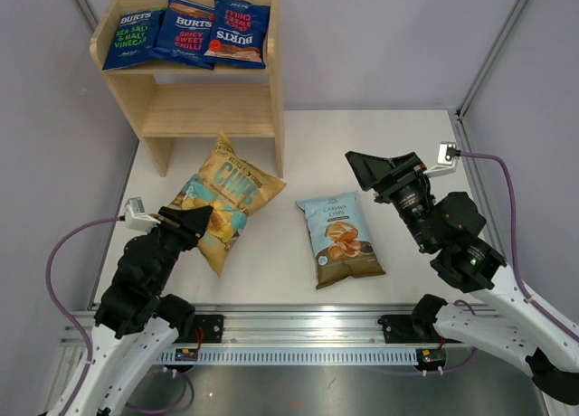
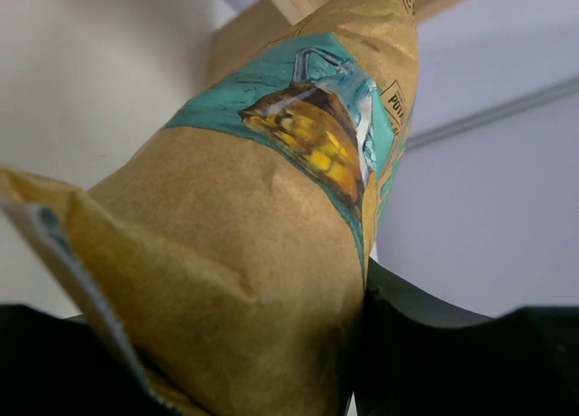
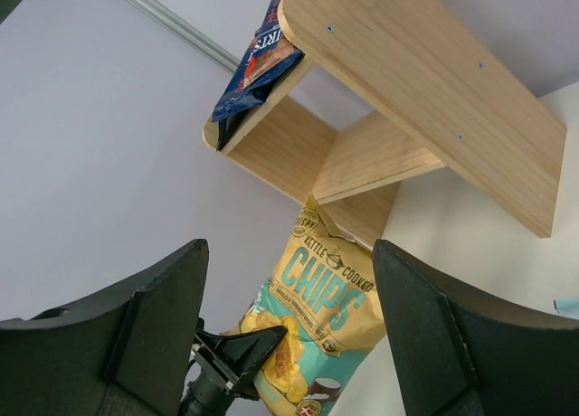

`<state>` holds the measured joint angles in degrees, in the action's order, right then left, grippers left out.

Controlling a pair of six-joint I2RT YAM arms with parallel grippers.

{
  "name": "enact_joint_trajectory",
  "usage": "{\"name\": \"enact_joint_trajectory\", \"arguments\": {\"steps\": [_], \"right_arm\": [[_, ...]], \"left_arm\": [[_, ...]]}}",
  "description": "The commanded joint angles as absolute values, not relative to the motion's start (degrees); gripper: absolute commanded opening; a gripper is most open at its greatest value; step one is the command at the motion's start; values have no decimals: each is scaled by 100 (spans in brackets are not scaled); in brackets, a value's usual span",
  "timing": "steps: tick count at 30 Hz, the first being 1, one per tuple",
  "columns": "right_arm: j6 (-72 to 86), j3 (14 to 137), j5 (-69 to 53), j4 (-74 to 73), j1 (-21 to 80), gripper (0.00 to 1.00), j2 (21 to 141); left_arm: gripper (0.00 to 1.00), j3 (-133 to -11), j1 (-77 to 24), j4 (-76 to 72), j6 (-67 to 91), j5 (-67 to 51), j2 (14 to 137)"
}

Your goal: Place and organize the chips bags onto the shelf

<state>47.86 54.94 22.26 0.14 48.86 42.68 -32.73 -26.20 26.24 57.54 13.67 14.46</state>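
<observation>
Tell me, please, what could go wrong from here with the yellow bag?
The left gripper pinches the yellow CHIPS bag only at its near end, so the bag may slip or flop. Its top lies near the front of the shelf and might catch there. The three BURTS bags already fill the top tier, leaving only the lower one.

Matte black upper links on left arm [image 1: 145, 271] and right arm [image 1: 452, 231], white shells below. Purple cable [image 1: 54, 250] per wrist, plugged into small white camera block [image 1: 136, 214]. Right gripper [image 1: 369, 169] black; fingers [image 3: 154, 330] broad, wedge-shaped. Black base brackets [image 1: 206, 328].
</observation>
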Motion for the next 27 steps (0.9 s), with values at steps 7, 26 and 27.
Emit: {"name": "enact_joint_trajectory", "arguments": {"steps": [7, 26, 27], "right_arm": [[4579, 5467, 2549, -165, 4922, 81, 4070], [4140, 5563, 2812, -598, 4931, 81, 3208], [4131, 5563, 2804, -589, 4913, 81, 3191]], "left_arm": [[39, -4640, -2628, 2691, 5854, 3093, 2241], [39, -5677, -353, 784, 6574, 1031, 4903], [39, -5686, -230, 547, 6592, 898, 5035]]}}
